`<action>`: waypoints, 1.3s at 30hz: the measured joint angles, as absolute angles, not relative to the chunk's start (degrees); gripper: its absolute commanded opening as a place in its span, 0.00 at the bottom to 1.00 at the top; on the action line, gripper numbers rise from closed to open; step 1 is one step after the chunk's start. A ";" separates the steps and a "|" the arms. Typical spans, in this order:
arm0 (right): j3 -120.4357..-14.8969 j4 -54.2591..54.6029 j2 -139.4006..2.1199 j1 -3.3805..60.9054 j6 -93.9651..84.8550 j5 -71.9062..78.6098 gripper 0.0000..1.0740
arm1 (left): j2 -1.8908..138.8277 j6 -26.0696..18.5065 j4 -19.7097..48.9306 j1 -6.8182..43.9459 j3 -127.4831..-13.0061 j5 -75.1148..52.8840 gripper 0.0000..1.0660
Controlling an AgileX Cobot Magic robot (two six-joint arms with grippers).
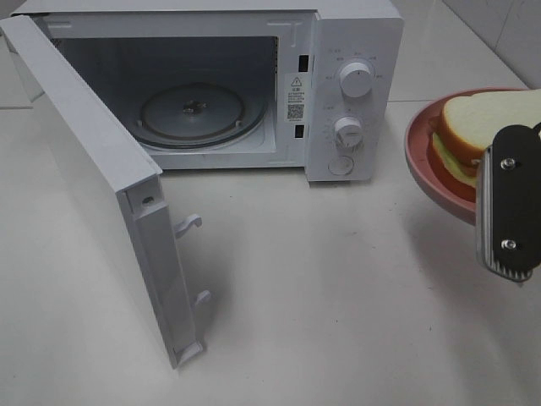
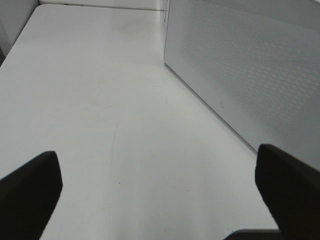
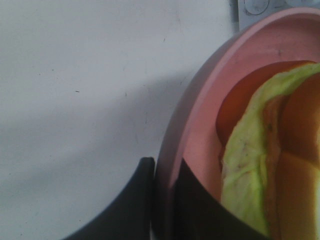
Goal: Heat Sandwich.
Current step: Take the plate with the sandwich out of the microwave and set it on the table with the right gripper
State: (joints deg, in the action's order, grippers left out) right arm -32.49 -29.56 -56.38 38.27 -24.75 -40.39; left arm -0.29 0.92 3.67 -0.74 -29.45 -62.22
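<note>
The sandwich [image 1: 483,118], white bread with pale green filling, lies on a round pink plate [image 1: 425,161] at the right edge, raised off the table. My right gripper [image 1: 500,207] is shut on the plate's near rim. The right wrist view shows its fingers [image 3: 132,200] pinching the pink plate's rim [image 3: 200,125], with the sandwich [image 3: 270,160] just beyond. The white microwave [image 1: 351,93] stands at the back with its door [image 1: 93,169] swung wide to the left and its glass turntable [image 1: 194,110] bare. My left gripper [image 2: 160,200] is open over bare table beside the microwave door [image 2: 250,75]; the exterior high view does not show it.
The white tabletop [image 1: 338,304] stretches in front of the microwave between door and plate. Door latch hooks [image 1: 190,224] stick out from the open door's edge. Two control knobs [image 1: 355,80] sit on the microwave's right panel, close to the plate.
</note>
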 measured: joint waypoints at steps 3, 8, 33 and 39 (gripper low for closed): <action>-32.49 -31.28 -56.38 38.27 -20.34 -41.60 0.00 | -0.29 0.92 3.67 -0.74 -29.45 -62.22 0.91; -32.49 -34.38 -56.38 38.27 -11.97 -43.54 0.00 | -0.29 0.92 3.67 -0.74 -29.45 -62.22 0.91; -36.50 -45.15 -66.29 38.27 24.35 -49.10 0.00 | -0.29 0.92 3.67 -0.74 -29.45 -62.22 0.91; -39.99 -45.66 -70.19 38.27 29.68 -51.28 0.01 | -0.29 0.92 3.67 -0.74 -29.45 -62.22 0.91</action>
